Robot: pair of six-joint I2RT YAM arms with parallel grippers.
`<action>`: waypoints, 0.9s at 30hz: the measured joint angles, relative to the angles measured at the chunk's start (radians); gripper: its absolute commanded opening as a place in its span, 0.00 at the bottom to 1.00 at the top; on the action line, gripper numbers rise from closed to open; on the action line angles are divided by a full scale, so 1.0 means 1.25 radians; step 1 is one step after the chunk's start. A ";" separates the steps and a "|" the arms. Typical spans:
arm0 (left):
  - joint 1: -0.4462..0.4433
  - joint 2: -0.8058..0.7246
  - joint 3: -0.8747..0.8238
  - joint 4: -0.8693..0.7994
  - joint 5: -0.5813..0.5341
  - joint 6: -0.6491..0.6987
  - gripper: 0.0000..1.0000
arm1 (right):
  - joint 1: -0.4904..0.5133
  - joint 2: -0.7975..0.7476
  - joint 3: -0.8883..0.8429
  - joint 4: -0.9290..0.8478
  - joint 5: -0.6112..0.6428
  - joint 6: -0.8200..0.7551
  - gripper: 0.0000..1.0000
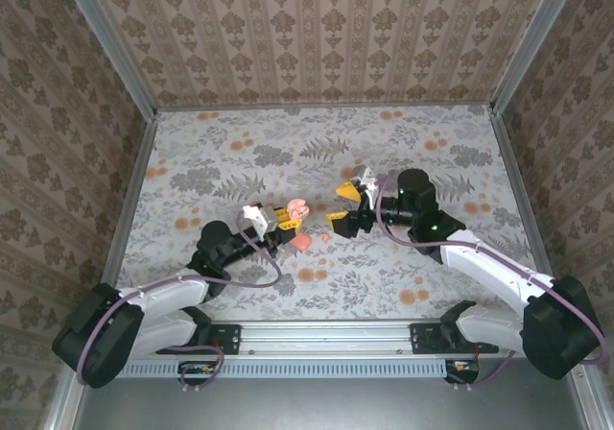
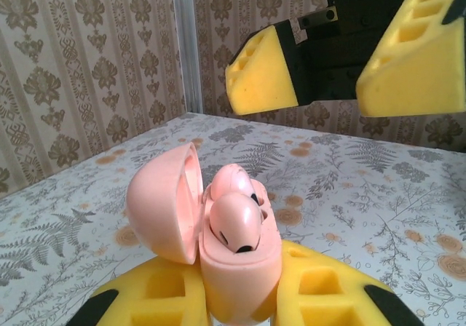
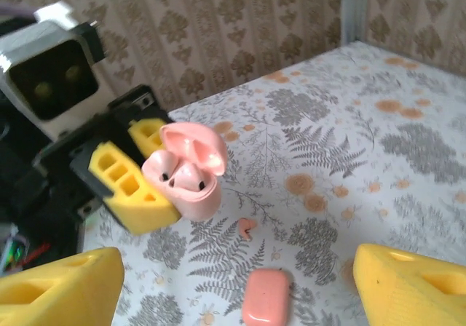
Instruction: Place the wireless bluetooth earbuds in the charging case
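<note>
Two-arm earbud insertion, seating stage. The left gripper (image 1: 284, 218) is clenched on the lower body of the charging case (image 2: 240, 275) and holds it above the middle of the flowered cloth (image 1: 240, 152), with the lid (image 2: 164, 202) swung open to the back. Both wireless bluetooth earbuds (image 2: 234, 224) lie in the case's wells. In the left wrist view the nearer one appears to ride slightly high, though its exact depth cannot be told. The right gripper (image 1: 342, 207) hangs just to the right of the case, fingers spread wide and grasping nothing.

The step in hand is judged to be confirming the seat. To do it well, the left grip should stay firm and level while the right fingers come straight down over the wells. They should press the raised earbud lightly without tipping it out. They should also keep clear of the lid's inner face, since a sideways push there could fold it shut early.

A coral block (image 3: 266, 308) lies flat on the cloth on the near side of the case, and a small coral bit (image 3: 247, 228) lies to the right of the block. Both lie under the right gripper's likely path, but neither touches the case.
</note>
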 measured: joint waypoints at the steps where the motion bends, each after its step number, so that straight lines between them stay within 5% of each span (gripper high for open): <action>1: 0.004 -0.006 -0.004 -0.002 0.002 0.000 0.05 | -0.008 0.001 0.012 -0.024 -0.023 -0.046 0.85; 14: 0.040 -0.074 -0.015 -0.044 0.070 0.000 0.06 | -0.005 0.154 0.227 -0.363 -0.173 -0.460 0.81; 27: 0.040 -0.091 -0.015 -0.044 0.158 0.000 0.06 | 0.064 0.256 0.316 -0.422 -0.185 -0.514 0.80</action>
